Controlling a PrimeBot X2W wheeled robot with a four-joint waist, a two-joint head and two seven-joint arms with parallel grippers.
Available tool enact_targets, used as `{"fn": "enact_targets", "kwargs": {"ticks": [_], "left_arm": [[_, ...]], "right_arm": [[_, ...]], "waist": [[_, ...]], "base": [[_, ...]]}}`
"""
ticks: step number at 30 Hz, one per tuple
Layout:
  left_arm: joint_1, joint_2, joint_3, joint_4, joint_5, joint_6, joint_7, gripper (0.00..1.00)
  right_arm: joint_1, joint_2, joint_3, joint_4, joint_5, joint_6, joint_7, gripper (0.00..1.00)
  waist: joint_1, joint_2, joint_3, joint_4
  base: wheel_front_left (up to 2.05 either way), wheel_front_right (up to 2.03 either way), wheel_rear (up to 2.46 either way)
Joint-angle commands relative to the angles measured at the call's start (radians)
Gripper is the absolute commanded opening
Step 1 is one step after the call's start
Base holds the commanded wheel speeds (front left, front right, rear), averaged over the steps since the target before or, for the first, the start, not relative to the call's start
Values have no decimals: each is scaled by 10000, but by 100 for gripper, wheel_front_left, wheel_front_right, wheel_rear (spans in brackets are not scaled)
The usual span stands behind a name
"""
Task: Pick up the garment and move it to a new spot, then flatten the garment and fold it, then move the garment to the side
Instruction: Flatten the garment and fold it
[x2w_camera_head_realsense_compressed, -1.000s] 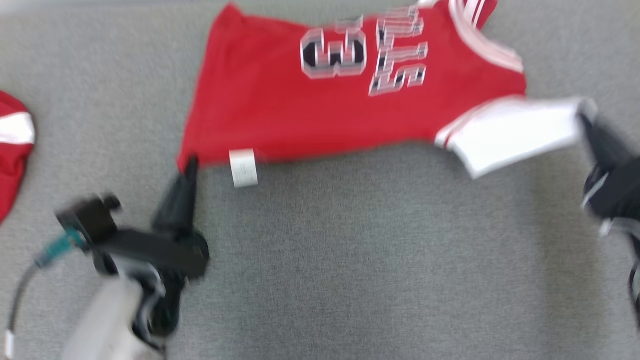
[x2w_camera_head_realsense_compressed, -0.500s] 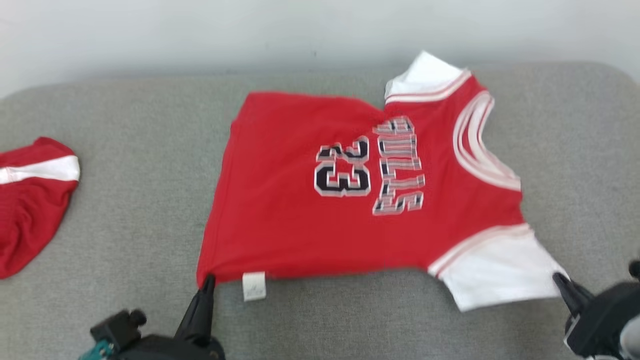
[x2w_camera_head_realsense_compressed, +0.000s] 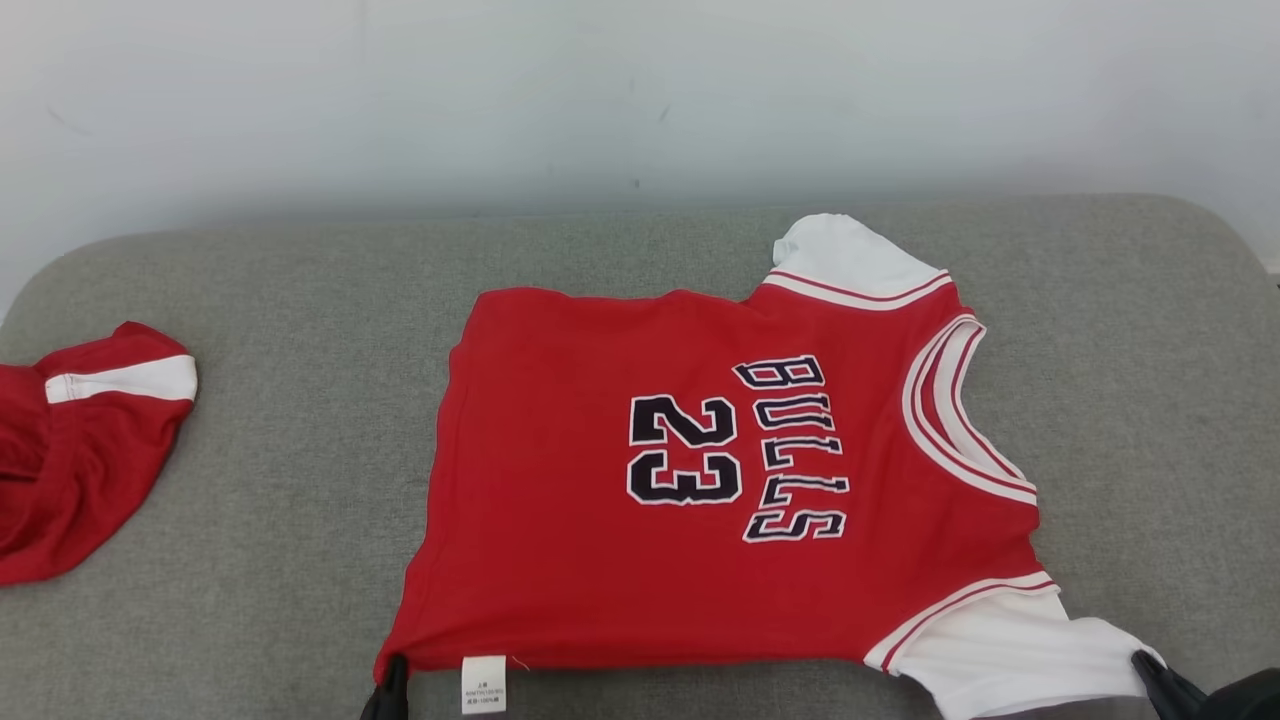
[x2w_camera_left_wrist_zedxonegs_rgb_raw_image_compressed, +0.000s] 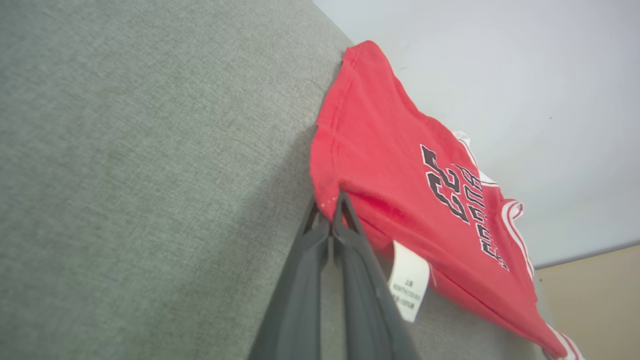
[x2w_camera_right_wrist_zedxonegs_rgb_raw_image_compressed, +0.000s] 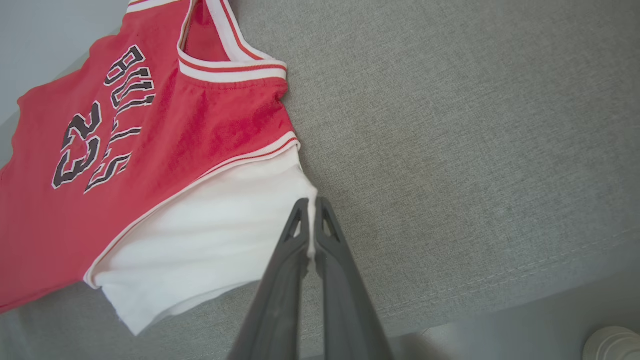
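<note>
You have the red jersey spread print-up on the grey cushion. Your left gripper is clenched on the near hem corner, beside the care label — your right gripper is pinched on the white sleeve's edge. A second red garment lies well apart, left.

Matt knit-cloth jersey on coarse woven cushion.

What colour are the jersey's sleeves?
White. The sleeve of the jersey shows best in the right wrist view.
</note>
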Motion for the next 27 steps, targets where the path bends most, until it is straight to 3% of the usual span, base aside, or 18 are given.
{"fn": "enact_targets", "kwargs": {"ticks": [1, 15, 21, 27], "left_arm": [[244, 30, 47, 28, 217, 102, -53, 0], [542, 435, -448, 105, 798, 631, 492, 0], [50, 580, -645, -143, 979, 736, 820, 0], [-796, 637, -953, -111, 1327, 1081, 1456, 0]], "right_arm": [[161, -2, -28, 246, 178, 6, -232, 0], [546, 6, 436, 465, 92, 6, 37, 0], [-481, 5, 791, 123, 23, 6, -498, 0], [-1933, -37, 1232, 660, -483, 6, -735, 0]], "waist": [[1, 1, -98, 36], [1, 1, -229, 103], [1, 1, -93, 152], [1, 1, 6, 154]], "base": [[0, 0, 0], [0, 0, 0], [0, 0, 0], [0, 0, 0]]}}
